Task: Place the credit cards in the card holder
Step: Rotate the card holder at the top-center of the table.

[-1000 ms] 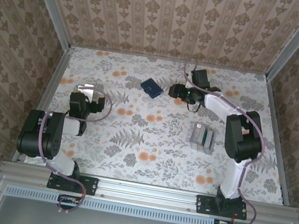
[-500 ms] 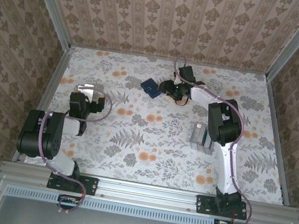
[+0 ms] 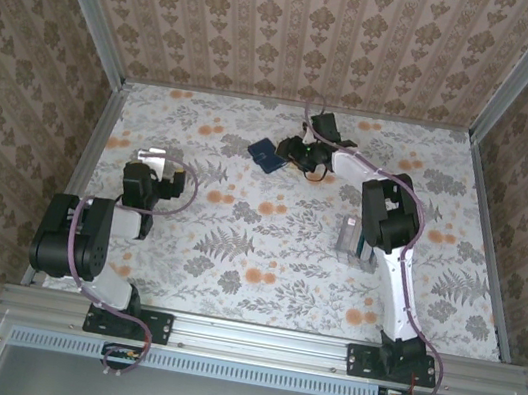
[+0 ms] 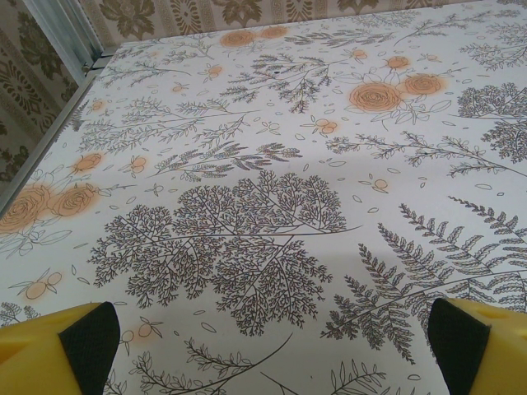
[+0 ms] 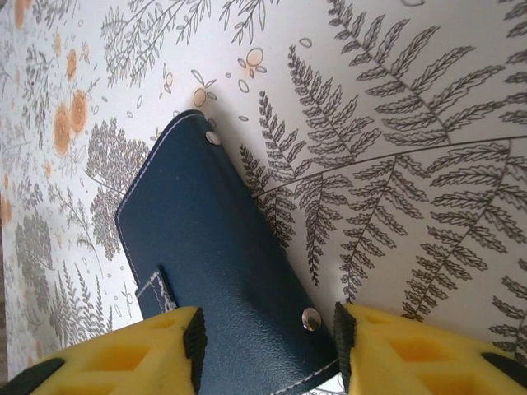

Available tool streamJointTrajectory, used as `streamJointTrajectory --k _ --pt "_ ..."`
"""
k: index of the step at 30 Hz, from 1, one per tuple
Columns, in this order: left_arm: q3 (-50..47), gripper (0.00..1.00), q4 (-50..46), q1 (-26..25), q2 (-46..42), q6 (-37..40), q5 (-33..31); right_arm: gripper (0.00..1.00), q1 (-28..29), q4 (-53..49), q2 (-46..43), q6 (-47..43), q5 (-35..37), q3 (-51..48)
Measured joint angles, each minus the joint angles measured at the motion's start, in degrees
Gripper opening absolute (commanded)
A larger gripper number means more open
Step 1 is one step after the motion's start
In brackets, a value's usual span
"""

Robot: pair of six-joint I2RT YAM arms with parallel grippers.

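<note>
The card holder (image 3: 265,154) is a dark navy wallet lying flat at the back middle of the table. My right gripper (image 3: 295,152) is stretched out to its right edge. In the right wrist view the card holder (image 5: 222,255) runs in between the yellow fingers of the right gripper (image 5: 268,346), which is open. The left pad (image 5: 194,346) sits over the leather and the right pad (image 5: 342,346) stands at the wallet's edge by a metal stud. The credit cards (image 3: 349,237) lie right of centre, partly hidden behind the right arm. My left gripper (image 3: 154,156) is open at the left, nothing between its fingers (image 4: 90,341).
The table has a floral cloth (image 3: 264,258) and is boxed in by patterned walls with metal rails (image 3: 103,130) on the left, back and right. Bare cloth lies under the left gripper (image 4: 272,346).
My right arm has swung left from the back right to the card holder, and its jaws have narrowed around the wallet's end. The left arm has not moved.
</note>
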Motion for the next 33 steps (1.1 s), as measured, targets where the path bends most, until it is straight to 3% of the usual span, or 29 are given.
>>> streamJointTrajectory --k 4,20,25,28,31,33 --pt "0.0 1.0 0.0 0.0 0.0 0.0 0.0 0.42 0.5 -0.3 0.1 0.0 -1.0 0.0" --pt "0.0 1.0 0.0 0.0 -0.1 0.0 -0.1 0.04 4.3 -2.4 -0.6 -3.1 -1.4 -1.4" --pt "0.3 1.0 -8.3 -2.8 -9.0 -0.7 -5.2 0.0 5.1 -2.0 -3.9 -2.9 -1.4 -7.6" --pt "3.7 1.0 -20.5 -4.0 -18.9 -5.7 -9.6 0.0 5.2 -0.7 -8.0 -2.7 -1.7 -13.3" --pt "10.5 1.0 -35.7 -3.7 -25.9 -16.7 -14.3 0.26 5.3 0.2 -12.8 -2.8 -1.9 -18.3" --pt "14.2 1.0 -43.3 -2.4 -28.8 -23.5 -14.3 0.3 5.3 0.5 -15.1 -3.3 -1.8 -19.3"
